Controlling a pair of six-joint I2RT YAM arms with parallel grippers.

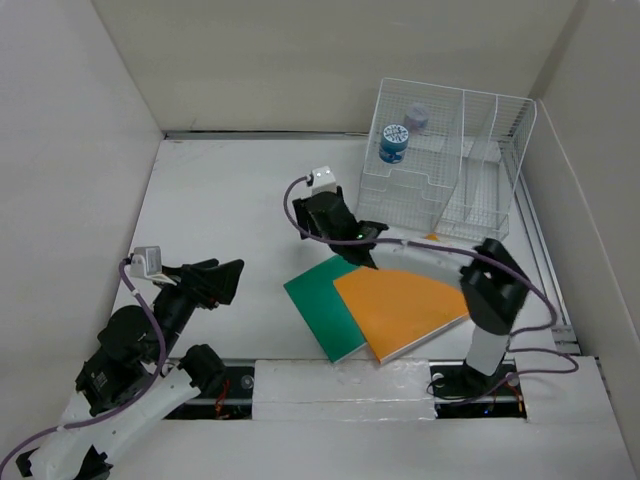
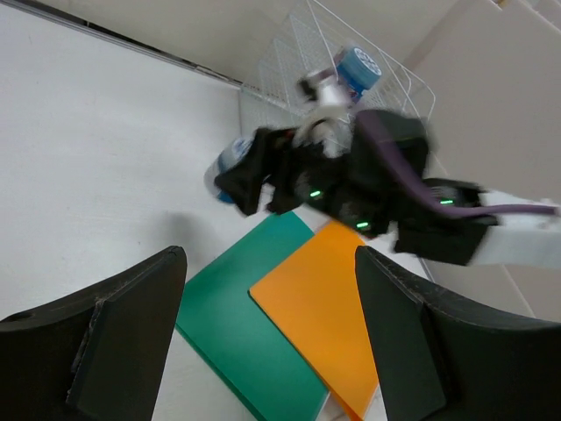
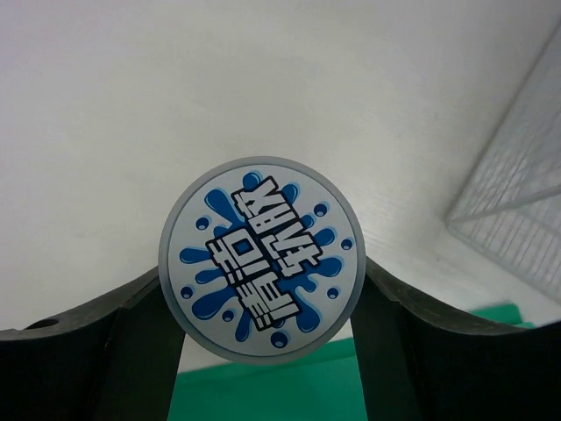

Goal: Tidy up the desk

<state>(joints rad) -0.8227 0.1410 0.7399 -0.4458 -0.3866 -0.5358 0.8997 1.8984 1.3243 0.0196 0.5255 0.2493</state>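
The white desk [image 1: 220, 200] holds a green folder [image 1: 322, 306] with an orange folder [image 1: 400, 308] overlapping its right side. My right gripper [image 1: 343, 226] hovers just behind the folders. In the right wrist view it [image 3: 263, 281] is shut on a round can with a grey lid and blue splash label [image 3: 261, 259], held above the green folder's edge [image 3: 263, 390]. In the top view the can is hidden under the gripper. My left gripper [image 1: 222, 281] is open and empty at the left; in its wrist view the fingers [image 2: 131, 333] frame both folders.
A white wire-mesh organizer [image 1: 450, 160] stands at the back right with a blue can [image 1: 395, 143] and a purple-topped can [image 1: 417, 117] inside. Beige wall panels enclose the desk on the left, back and right. A metal rail runs along the right edge.
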